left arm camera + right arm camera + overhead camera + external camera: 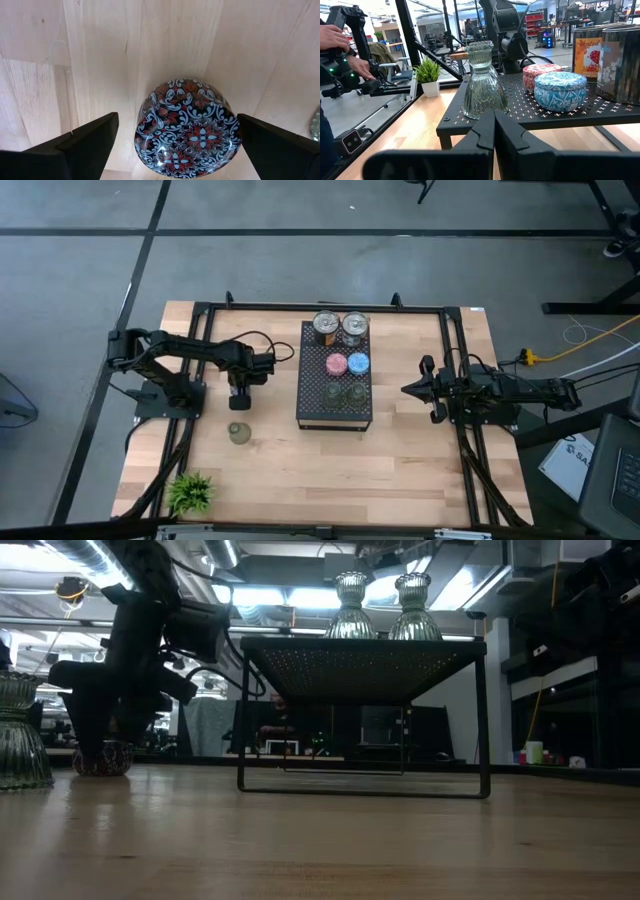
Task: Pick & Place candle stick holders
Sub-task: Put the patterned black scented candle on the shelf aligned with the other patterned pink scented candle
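hovering over the table to the left of the black tray [334, 418], the left gripper [175, 145] hangs with its jaws spread wide on either side of a patterned round holder [187, 127], holding nothing. the holder sits on the bare wood directly beneath it, a dark piece with red and pale blue scrollwork. whether it is being fetched or has just been set down cannot be told. if it is a pick, the jaws should drop level until they flank the widest part, then close evenly, since the domed, glossy top looks likely to slip. a ribbed glass holder [238, 432] stands nearby on the table, nearer the plant [190, 493]. on the tray are a pink holder [337, 364], a blue holder [359, 363], two tins [340, 326] and more glass pieces. the right gripper [408, 389] waits beside the tray's right edge, fingers pressed together and empty. from overhead the arm hides the patterned holder in part; the wrist view crops its near edge. a person's hands [340, 47] show at the far left of the right wrist view.
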